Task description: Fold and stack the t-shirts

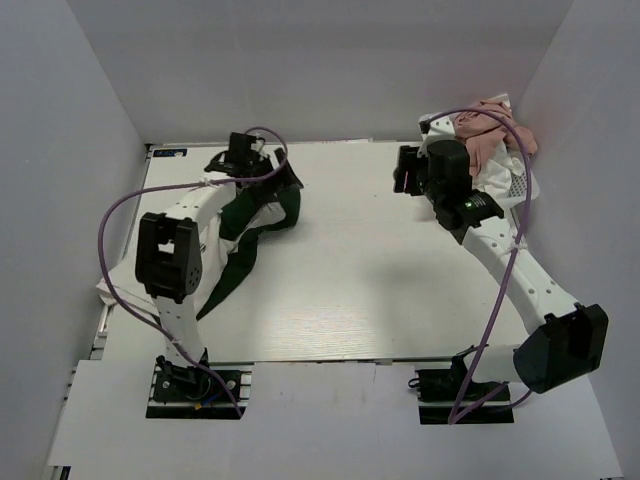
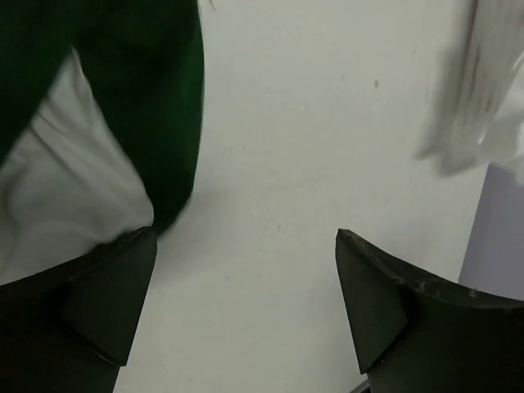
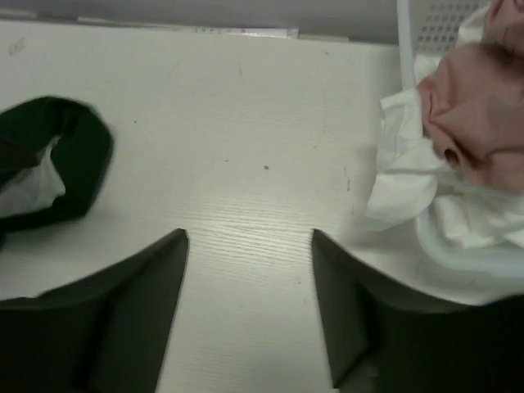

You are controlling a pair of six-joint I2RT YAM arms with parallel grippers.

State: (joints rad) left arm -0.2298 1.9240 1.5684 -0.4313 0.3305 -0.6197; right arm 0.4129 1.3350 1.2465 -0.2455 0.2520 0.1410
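Left pincer and right pincer hung open and empty over the table; the limp, light green-sleeved shirt looked best pinched at its hem.

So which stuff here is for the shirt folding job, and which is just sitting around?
For the job:
- green-and-white t-shirt, on the table
- pink t-shirt, heaped in the basket
- white t-shirt, spilling from the basket
- left gripper and right gripper, both open and empty

Just there:
- white basket
- table
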